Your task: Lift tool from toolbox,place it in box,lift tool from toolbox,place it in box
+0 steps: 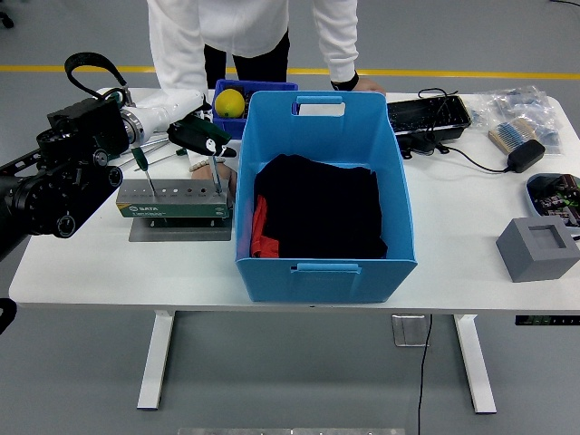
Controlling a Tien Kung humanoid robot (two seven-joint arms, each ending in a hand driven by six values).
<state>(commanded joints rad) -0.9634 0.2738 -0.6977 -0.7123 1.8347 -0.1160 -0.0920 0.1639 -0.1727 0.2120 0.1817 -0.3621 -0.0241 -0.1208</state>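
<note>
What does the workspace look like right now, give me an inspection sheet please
Surface: white table, mostly bare along the near edge.
Job's things: grey tool holder block on a metal plate, two green-handled screwdrivers standing in it; big blue plastic box holding black and red cloth.
Clutter: yellow ball in a small blue bin, grey cube, black tray, plastic bags at the far right.
Grippers: left hand over the right-hand screwdriver's handle; grasp unclear. Right hand: nothing seen.
Cables: black cable with adapter at the right.
Surroundings: person in white at the far side, grey floor, yellow line.
</note>
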